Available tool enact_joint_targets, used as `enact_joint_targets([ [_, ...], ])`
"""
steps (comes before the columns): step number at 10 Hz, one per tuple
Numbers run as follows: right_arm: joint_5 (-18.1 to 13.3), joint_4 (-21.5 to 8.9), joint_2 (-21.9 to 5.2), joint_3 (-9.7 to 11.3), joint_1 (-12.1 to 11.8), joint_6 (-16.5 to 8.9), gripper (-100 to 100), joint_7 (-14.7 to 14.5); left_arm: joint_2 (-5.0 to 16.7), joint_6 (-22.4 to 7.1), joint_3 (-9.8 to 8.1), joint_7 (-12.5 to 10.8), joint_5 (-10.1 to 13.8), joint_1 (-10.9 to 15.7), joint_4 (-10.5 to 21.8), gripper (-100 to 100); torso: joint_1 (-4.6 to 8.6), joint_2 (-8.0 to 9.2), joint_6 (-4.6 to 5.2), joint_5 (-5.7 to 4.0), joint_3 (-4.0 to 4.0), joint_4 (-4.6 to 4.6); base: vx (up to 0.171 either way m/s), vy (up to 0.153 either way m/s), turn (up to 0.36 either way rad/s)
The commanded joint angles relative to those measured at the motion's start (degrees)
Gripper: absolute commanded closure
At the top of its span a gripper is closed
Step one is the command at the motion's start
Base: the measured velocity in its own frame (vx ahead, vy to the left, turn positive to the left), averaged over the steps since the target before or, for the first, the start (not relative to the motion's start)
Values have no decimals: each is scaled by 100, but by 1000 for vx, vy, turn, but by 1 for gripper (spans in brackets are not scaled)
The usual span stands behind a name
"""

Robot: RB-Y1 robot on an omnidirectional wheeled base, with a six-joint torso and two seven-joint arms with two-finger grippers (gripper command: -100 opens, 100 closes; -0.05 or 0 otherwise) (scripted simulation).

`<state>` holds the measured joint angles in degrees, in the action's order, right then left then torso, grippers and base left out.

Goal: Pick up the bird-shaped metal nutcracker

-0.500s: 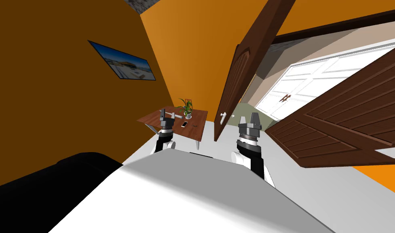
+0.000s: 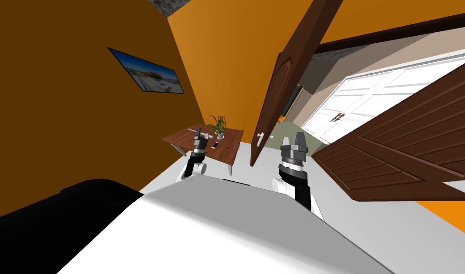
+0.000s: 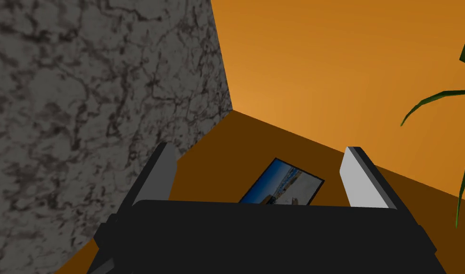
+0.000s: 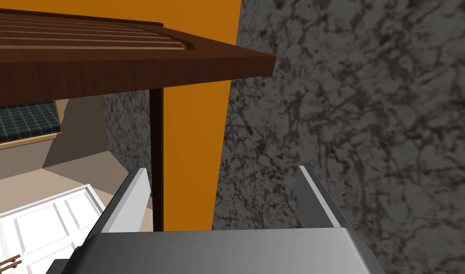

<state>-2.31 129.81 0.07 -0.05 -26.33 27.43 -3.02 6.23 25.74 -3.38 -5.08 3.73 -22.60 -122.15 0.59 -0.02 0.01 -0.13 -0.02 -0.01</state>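
A small brown table (image 2: 179,138) stands by the orange wall ahead on my left. On it lies a long grey piece, partly hidden behind my left gripper (image 2: 198,136). That gripper is raised in front of the table with its fingers pointing up; in the left wrist view it (image 3: 260,176) stands open with nothing between its fingers. My right gripper (image 2: 293,141) is held up to the right of the table, near the door edge. It (image 4: 222,190) is open too and holds nothing.
The table also carries a potted plant (image 2: 219,125), a white phone (image 2: 215,145) and a small dark item (image 2: 226,147), which I take for the nutcracker. A brown door (image 2: 279,95) stands open right of the table, another brown door (image 2: 407,152) further right. A black sofa (image 2: 60,209) lies at my lower left.
My left hand has shifted slightly right toward the table and turned, so it looks narrower. The head view has swung a little. The right arm has not moved.
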Motion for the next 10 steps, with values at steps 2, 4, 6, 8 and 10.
enact_joint_targets([
  [2,0,0,0,0,0,0,0,0,87,-362,-41,117,52,262,321,-100,5,3,0,-1,2,1,-10,-144,40],
  [4,0,0,0,0,0,0,0,0,199,-728,-139,257,138,623,721,-100,-15,-8,0,3,-4,-1,23,-123,46],
  [6,0,0,0,0,0,0,0,0,249,-1028,-193,336,180,817,973,-100,-13,-8,0,2,-4,-2,15,-124,33],
  [8,0,0,-1,-1,0,0,0,0,294,-1301,-250,421,220,1017,1219,-100,-21,-6,-1,3,-4,-1,0,-104,27],
  [10,0,0,-1,-1,0,0,0,0,337,-1550,-308,511,258,1222,1468,-100,-21,-1,-1,3,0,0,9,-102,32],
])
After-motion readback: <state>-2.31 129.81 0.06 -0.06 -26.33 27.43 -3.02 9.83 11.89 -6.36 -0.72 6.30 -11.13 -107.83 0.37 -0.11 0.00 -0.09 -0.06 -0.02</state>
